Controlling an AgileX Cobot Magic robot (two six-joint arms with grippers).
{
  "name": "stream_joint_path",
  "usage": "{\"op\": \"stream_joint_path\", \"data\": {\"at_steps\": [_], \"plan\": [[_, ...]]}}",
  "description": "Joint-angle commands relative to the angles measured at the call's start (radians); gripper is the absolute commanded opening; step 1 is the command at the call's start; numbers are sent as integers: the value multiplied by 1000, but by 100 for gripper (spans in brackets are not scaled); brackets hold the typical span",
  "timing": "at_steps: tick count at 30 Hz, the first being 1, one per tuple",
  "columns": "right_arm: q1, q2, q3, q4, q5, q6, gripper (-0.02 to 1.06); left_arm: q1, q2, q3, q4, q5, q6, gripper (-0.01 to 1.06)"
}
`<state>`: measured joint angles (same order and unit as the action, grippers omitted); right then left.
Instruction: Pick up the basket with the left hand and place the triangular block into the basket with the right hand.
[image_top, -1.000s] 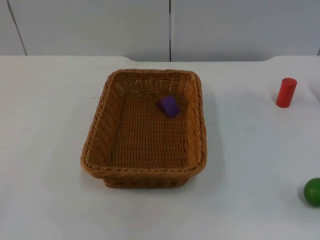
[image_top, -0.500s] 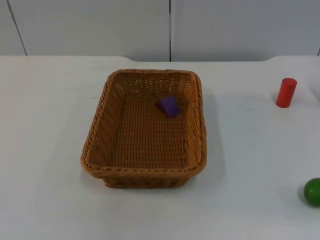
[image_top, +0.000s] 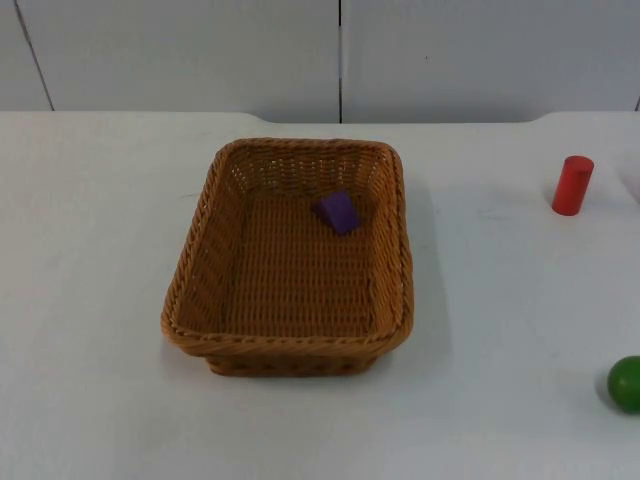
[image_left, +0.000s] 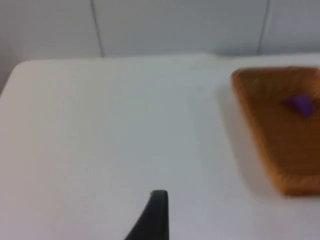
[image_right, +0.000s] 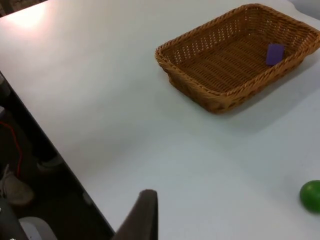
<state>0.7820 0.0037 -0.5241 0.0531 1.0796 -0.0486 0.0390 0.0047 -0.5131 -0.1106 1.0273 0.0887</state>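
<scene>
Basket (image_top: 290, 262) sits flat on the white table (image_top: 90, 250) near the middle, and the purple triangular block (image_top: 337, 212) already lies inside it, toward the far right corner of the woven floor. So from where things lie I judge the placing part done — basket itself is on the table, not lifted.

Left gripper (image_left: 152, 220): I see one black fingertip over bare table, well to the side of the basket; whether its fingers are apart or together I cannot tell. Right gripper (image_right: 142, 217): one dark fingertip near the table edge, well apart from the basket; same, cannot tell. Both arms look parked, waiting.

Handling, my read: the basket is brown wicker, rectangular with rounded corners, sloped walls, a thick braided rim — light, fairly stiff, slightly springy, rough enough not to slip. If I lift it I'd pinch the rim mid-way along the left long wall; a corner grab would likely tip it. The block is small, smooth, wedge-shaped, probably light wood or foam, and may slide on the weave if the basket tilts.

Off to the right: a red cylinder (image_top: 572, 185) standing upright, and a green ball (image_top: 627, 383) at the table's near right edge.
</scene>
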Motion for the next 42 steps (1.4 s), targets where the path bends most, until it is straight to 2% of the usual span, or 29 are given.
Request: {"op": "stream_joint_path", "data": {"at_steps": [1, 2, 7, 21, 23, 24, 26, 42], "plan": [[1, -4, 8, 3, 0, -10, 89, -6, -5, -3, 67, 53, -28, 88], [1, -4, 8, 3, 0, -10, 89, -4, -5, 9, 75, 58, -69, 88], [1, -4, 8, 3, 0, -10, 89, -4, -5, 20, 42, 47, -51, 88], [1, -4, 8, -31, 0, 39, 91, -4, -5, 20, 95, 47, -77, 88], [1, -4, 8, -31, 0, 39, 98, -4, -5, 20, 119, 47, -107, 94], [1, -4, 8, -31, 0, 39, 98, -4, -5, 20, 119, 47, -107, 94], [1, -4, 8, -31, 0, 39, 105, -4, -5, 20, 119, 47, -107, 105], [1, -4, 8, -23, -2, 39, 105, -4, -5, 20, 119, 47, -105, 105]]}}
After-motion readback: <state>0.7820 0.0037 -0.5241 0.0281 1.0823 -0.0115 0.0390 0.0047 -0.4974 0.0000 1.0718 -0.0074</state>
